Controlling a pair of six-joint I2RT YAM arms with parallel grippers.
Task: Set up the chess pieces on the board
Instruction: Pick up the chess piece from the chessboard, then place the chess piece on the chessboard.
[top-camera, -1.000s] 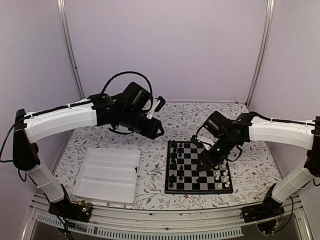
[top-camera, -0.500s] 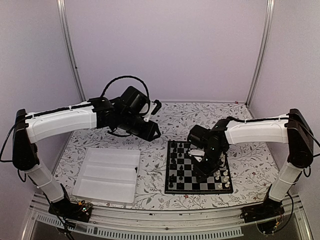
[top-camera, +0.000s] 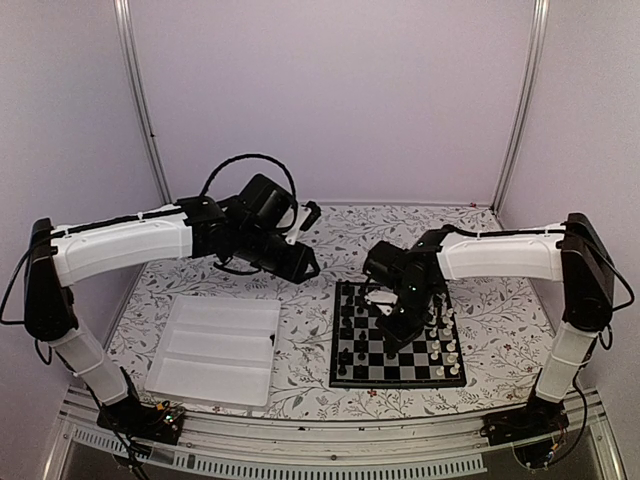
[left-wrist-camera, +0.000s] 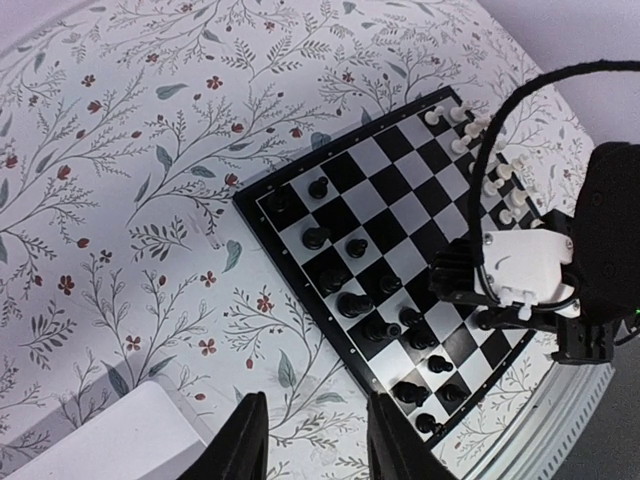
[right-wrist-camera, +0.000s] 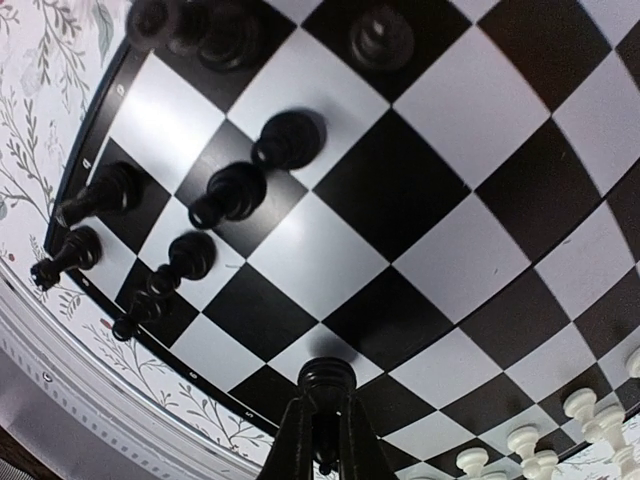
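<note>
The board (top-camera: 385, 372) lies right of centre, black chess pieces (top-camera: 348, 325) along its left side and white pieces (top-camera: 447, 350) at its right. My right gripper (top-camera: 398, 328) hangs low over the board's middle. In the right wrist view it (right-wrist-camera: 325, 440) is shut on a black chess piece (right-wrist-camera: 327, 378), whose round end pokes out beyond the fingertips just above a square near the board (right-wrist-camera: 470, 100) edge. Other black pieces (right-wrist-camera: 288, 138) stand further off. My left gripper (left-wrist-camera: 310, 440) is open and holds nothing, high over the cloth left of the board (left-wrist-camera: 400, 190).
A white shallow tray (top-camera: 215, 350) lies at the front left on the flowered cloth; its corner (left-wrist-camera: 110, 440) shows under the left gripper. White pieces (right-wrist-camera: 525, 440) crowd the board edge close to the right fingers. Walls close in the sides and back.
My right gripper has shifted a little over the board's middle, dropped lower and closed on a black piece. The left arm has barely shifted.
</note>
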